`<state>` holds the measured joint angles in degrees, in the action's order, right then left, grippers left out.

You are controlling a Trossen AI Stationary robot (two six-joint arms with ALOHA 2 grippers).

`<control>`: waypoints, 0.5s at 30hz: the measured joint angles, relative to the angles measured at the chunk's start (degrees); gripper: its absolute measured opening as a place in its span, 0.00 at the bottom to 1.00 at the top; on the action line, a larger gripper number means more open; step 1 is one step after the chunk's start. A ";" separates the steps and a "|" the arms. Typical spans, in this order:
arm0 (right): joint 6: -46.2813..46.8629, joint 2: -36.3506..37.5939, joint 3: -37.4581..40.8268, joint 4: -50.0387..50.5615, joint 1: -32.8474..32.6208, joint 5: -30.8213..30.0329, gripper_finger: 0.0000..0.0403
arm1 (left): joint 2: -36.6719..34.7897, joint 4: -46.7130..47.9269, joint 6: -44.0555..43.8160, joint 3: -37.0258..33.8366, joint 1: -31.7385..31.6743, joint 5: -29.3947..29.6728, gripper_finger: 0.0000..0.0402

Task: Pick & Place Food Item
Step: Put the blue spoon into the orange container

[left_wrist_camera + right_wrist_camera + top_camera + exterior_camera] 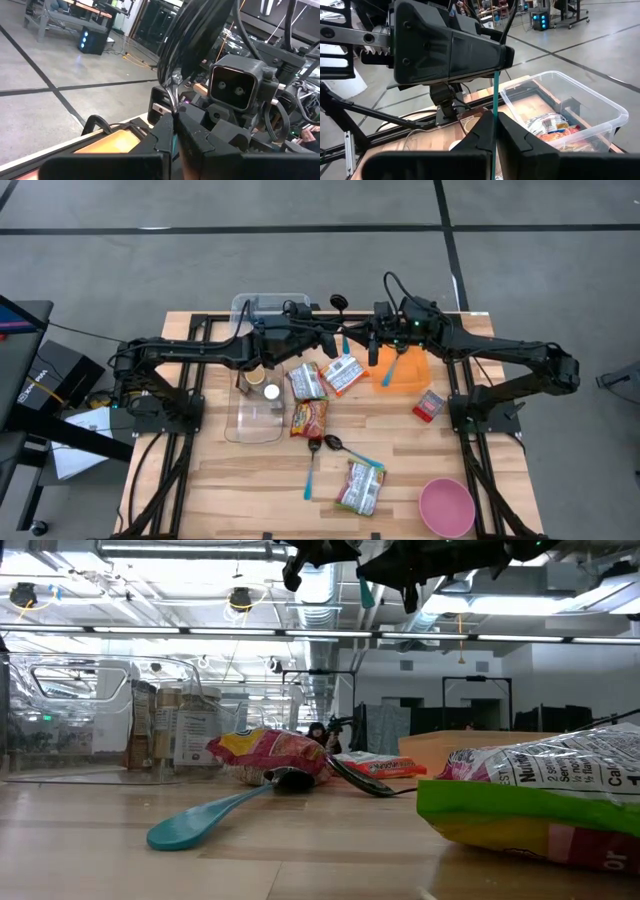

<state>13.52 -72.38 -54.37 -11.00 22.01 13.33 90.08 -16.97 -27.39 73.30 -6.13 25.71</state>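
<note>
At the near edge of the wooden surface (250, 500) sits a pink bowl (446, 507), and just left of it lies a green-and-silver snack packet (360, 486). A little farther in lies a loose spoon (312, 470), its black bowl pointing away and its teal handle pointing toward the near edge. Beyond it is a red-and-yellow snack packet (309, 419), with a small red packet (429, 405) well off to the right. Past those, two more packets lie side by side, a silver-and-green packet (308, 381) and a white-and-orange packet (344, 373). To their left is a clear plastic container (252, 420) with small jars in it. To their right is an orange container (410, 375) with another teal spoon (393, 367) resting in it. None of the food packets is held; all lie flat on the surface, below and nearer than the arms. Above the far middle of the surface the two arms meet nose to nose. The left pincer (175, 122) and the right pincer (495, 117) are both closed on the thin handle of a teal-handled spoon (496, 95). It hangs in the air between them, its dark bowl toward the far edge. Just behind the left arm stands a clear plastic bin (270, 305), with snack bags visible inside from the right wrist camera.
</note>
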 joint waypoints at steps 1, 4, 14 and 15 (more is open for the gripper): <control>0.02 0.00 0.00 -0.02 -0.04 -0.18 0.01 | 0.00 0.00 0.03 0.00 0.00 0.00 0.01; 1.26 -0.01 0.00 -0.01 -0.05 -1.14 0.00 | 0.00 0.56 -0.01 0.00 0.00 0.58 0.02; 8.41 1.43 0.02 4.97 4.20 -2.46 0.00 | -0.13 4.54 10.79 0.00 0.16 2.40 0.22; 8.76 2.00 0.02 5.88 4.86 -2.27 0.00 | -0.53 5.89 10.93 0.00 0.17 2.44 0.24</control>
<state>22.28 -70.38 -54.35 -5.12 26.88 11.06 89.56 -11.09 -16.45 73.30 -5.96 28.16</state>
